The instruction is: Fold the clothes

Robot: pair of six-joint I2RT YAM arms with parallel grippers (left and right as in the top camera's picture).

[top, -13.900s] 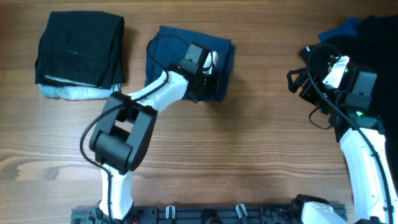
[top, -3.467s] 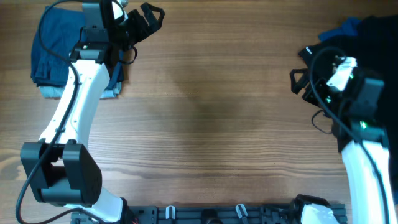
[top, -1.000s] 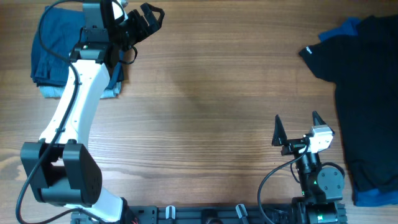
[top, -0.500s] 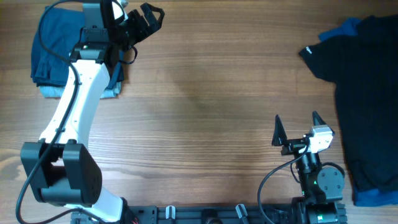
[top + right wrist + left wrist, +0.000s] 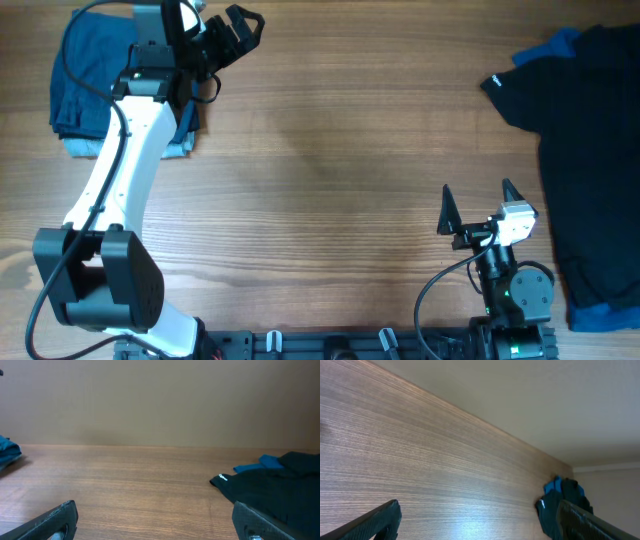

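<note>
Shows a brown wooden table point(image 5: 350, 150) filling the overhead view. Puts the largest of the clothes, a black garment point(image 5: 590, 150), spread unfolded at three o'clock, with royal blue cloth point(image 5: 603, 318) peeking out under its lower edge and at its top corner. Places a folded stack at ten o'clock: navy blue shorts point(image 5: 85, 75) on top, a light blue piece point(image 5: 88, 150) showing beneath at the near edge. Catches the white left arm point(image 5: 112, 170) reaching from seven o'clock up across the stack's right side. Finds the left gripper point(image 5: 240, 25) at eleven o'clock, just right of the stack and over bare wood, fingers spread wide and holding nothing; confirms the wide gap in the left wrist view, with the black garment far off near the right fingertip. Finds the right gripper point(image 5: 478, 205) at five o'clock, close to its base and just left of the black garment, fingers likewise splayed wide and empty above bare wood.
</note>
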